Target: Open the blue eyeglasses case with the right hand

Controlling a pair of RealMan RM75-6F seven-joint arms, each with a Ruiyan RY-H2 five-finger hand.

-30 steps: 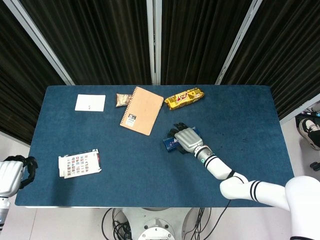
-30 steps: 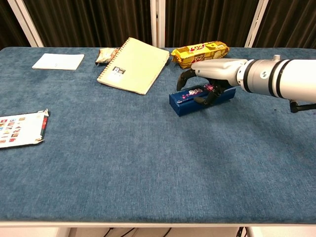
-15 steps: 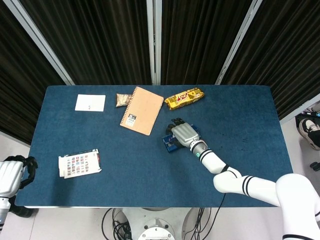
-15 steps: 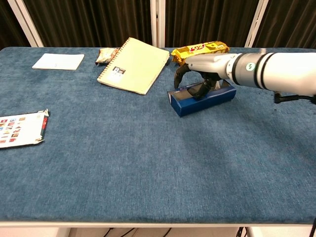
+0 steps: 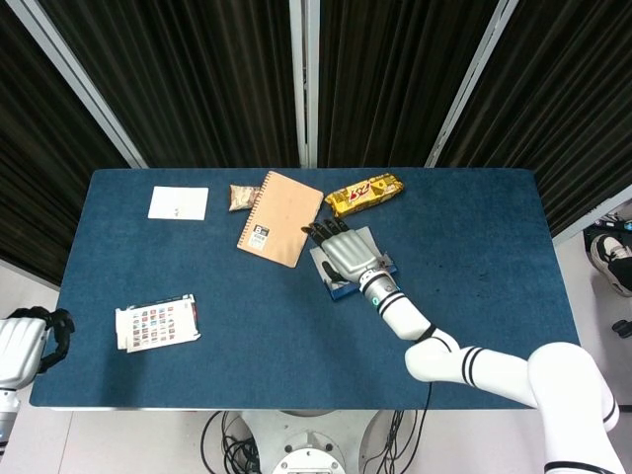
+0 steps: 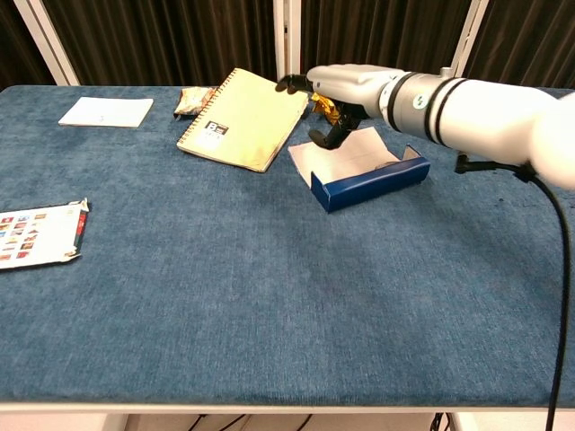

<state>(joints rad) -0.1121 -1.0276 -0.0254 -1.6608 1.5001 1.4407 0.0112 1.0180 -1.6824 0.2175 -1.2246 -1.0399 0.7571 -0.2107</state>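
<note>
My right hand (image 6: pixel 337 90) hangs above the blue eyeglasses case (image 6: pixel 368 168), fingers spread and curved, grasping nothing; the case lies near the middle of the table (image 6: pixel 269 296), just right of the spiral notebook (image 6: pixel 244 118), its pale lid raised and tilted towards the notebook; whether my fingertips touch the lid I cannot tell; a yellow snack packet (image 5: pixel 364 194) lies just behind the case; my left hand (image 5: pixel 30 341) sits off the table's near left corner, fingers curled in on nothing.
</note>
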